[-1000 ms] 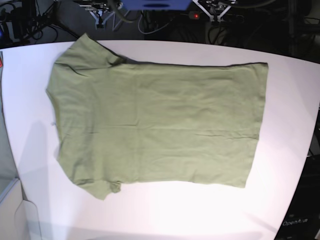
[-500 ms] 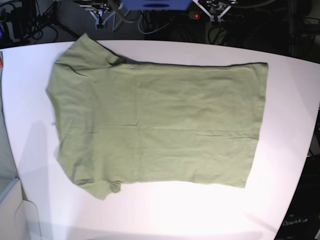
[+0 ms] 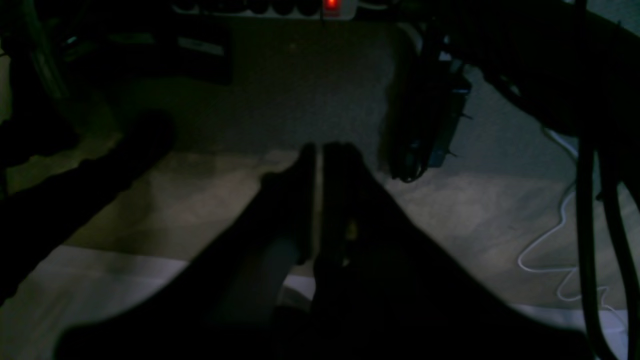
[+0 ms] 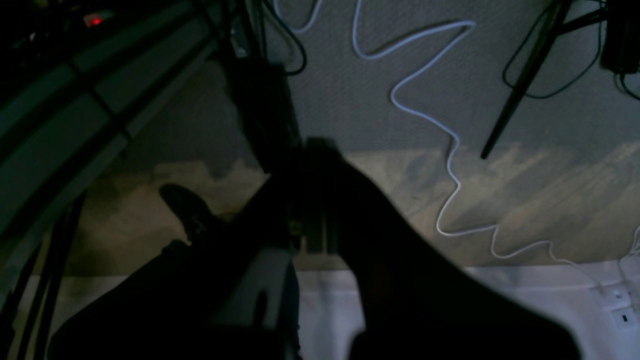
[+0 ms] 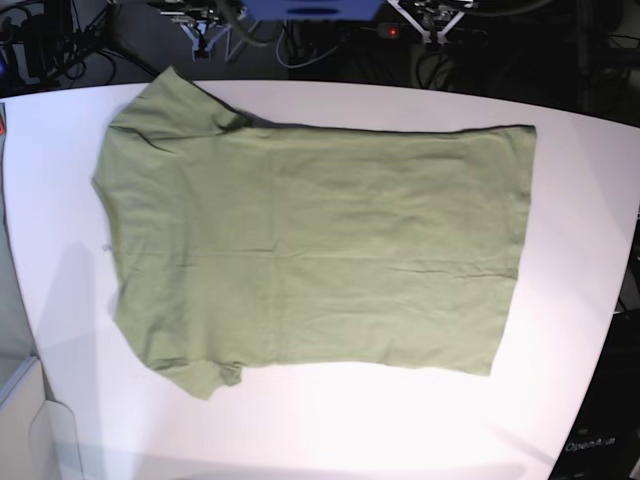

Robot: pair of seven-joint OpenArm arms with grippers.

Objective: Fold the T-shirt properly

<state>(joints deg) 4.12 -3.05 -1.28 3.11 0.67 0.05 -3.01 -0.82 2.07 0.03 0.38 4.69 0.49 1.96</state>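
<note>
Two grippers sit parked away from the work, neither holding anything. The left gripper [image 3: 318, 150], a dark two-fingered claw seen from its own wrist camera, has its fingers pressed together with only a thin sliver of light between them; beyond the tips lie grey carpet, a pale floor patch, a thin white cable [image 3: 542, 247] and a power strip with a red light [image 3: 331, 4]. The right gripper [image 4: 312, 150], equally dark in its wrist view, also has its fingers drawn together on nothing, pointing toward carpet where a looping white cord [image 4: 452, 145] trails. Both wrist views show the foot of a white wall beyond the floor, which suggests the arms rest behind the table's far side, probably so the whole surface stays free for the first fold. Moving outward to the overhead base view, the plain sage-green short-sleeved cotton T-shirt [image 5: 310, 245] lies spread flat across the rectangular white table [image 5: 580, 200], turned sideways: collar and both sleeves toward the view's left, the straight hem toward the right. The fabric is smooth apart from faint creases, and one sleeve at the lower left is slightly bunched. No fold has been made, so the task looks to be at its start, the shirt laid out ready to be gripped by its edges.
</note>
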